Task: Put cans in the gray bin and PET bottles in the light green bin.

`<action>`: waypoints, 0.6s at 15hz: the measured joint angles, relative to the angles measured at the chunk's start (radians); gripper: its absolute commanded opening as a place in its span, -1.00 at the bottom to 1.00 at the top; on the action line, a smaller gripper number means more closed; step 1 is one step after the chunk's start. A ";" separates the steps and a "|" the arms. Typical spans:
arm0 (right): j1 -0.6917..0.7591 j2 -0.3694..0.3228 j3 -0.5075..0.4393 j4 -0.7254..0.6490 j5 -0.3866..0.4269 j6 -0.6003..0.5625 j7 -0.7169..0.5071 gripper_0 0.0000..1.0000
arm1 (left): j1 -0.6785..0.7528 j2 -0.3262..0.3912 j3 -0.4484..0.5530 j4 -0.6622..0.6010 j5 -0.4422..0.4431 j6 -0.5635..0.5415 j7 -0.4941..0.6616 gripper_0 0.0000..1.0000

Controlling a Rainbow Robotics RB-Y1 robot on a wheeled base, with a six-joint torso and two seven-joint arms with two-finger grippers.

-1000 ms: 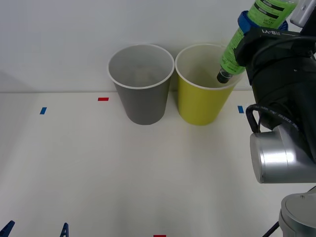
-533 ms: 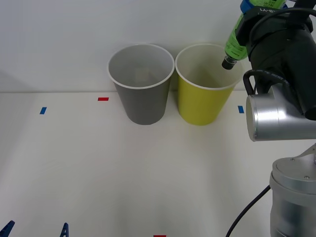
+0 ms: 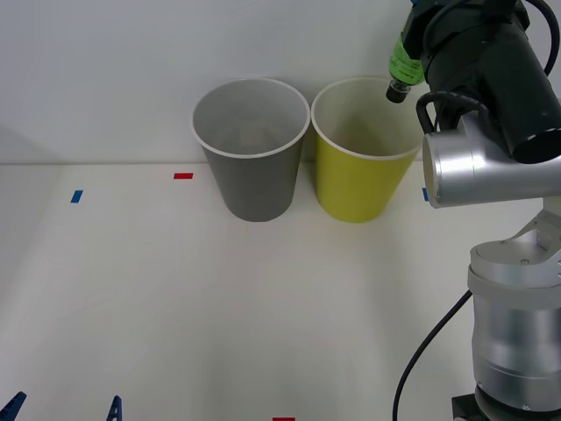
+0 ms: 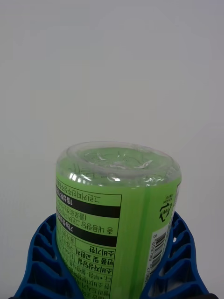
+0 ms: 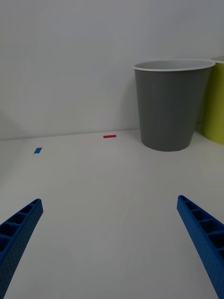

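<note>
Two bins stand side by side: gray bin, light green bin. Right gripper clamps the PET bottle cap-down above the green bin's far rim. Left gripper hovers open.

gray bin left of light green bin

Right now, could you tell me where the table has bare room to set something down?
Bare: the wide tabletop in front of the gray bin and light green bin. Crowded: the right side, under the right arm.
</note>
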 measured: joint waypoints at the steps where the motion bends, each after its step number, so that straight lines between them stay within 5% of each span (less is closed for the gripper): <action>1: -0.005 -0.001 0.000 0.014 -0.001 -0.006 0.006 -1.00 | 0.000 0.000 0.000 0.000 0.000 0.000 0.000 1.00; 9: -0.018 -0.003 0.001 0.060 -0.026 -0.031 0.031 -1.00 | 0.000 0.000 0.000 0.000 0.000 0.000 0.000 1.00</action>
